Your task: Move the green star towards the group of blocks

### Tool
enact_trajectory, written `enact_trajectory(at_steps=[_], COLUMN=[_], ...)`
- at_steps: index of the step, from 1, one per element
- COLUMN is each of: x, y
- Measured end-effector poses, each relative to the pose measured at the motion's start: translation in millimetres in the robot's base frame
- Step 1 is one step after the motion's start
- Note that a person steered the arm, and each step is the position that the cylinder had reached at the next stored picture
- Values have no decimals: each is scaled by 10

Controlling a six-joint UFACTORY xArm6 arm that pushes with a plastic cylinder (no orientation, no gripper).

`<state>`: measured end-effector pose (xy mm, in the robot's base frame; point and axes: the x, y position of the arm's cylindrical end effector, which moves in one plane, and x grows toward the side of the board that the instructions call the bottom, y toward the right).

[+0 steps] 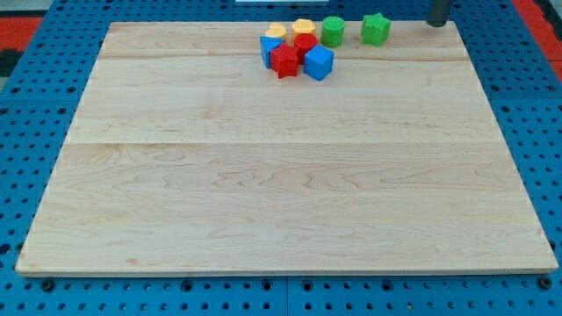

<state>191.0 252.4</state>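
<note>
**Star lies left of the rod, with the group beyond it**

Since there is only one camera view, everything rests on it. The green star (376,29) sits near the wooden board's (281,193) top edge, a little apart from the cluster to its left. That cluster holds a green round block (333,32), two yellow blocks (290,30), a red star (284,61), another red block (305,43) and two blue blocks (319,62).

The rod (437,12) shows at the top right, its tip (437,25) to the right of the star and clear of it. There is no pincer, so none can be open or closed. A push leftward along the top edge looks right.
</note>
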Motion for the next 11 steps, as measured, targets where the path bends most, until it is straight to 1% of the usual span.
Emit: enact_trajectory(at_steps=[2, 3, 4, 5, 7, 8, 9, 10, 11], x=[0, 13, 14, 45, 286, 528, 743, 762, 616], y=[-367, -423, -781, -782, -1257, -1370, -1370, -952, -398])
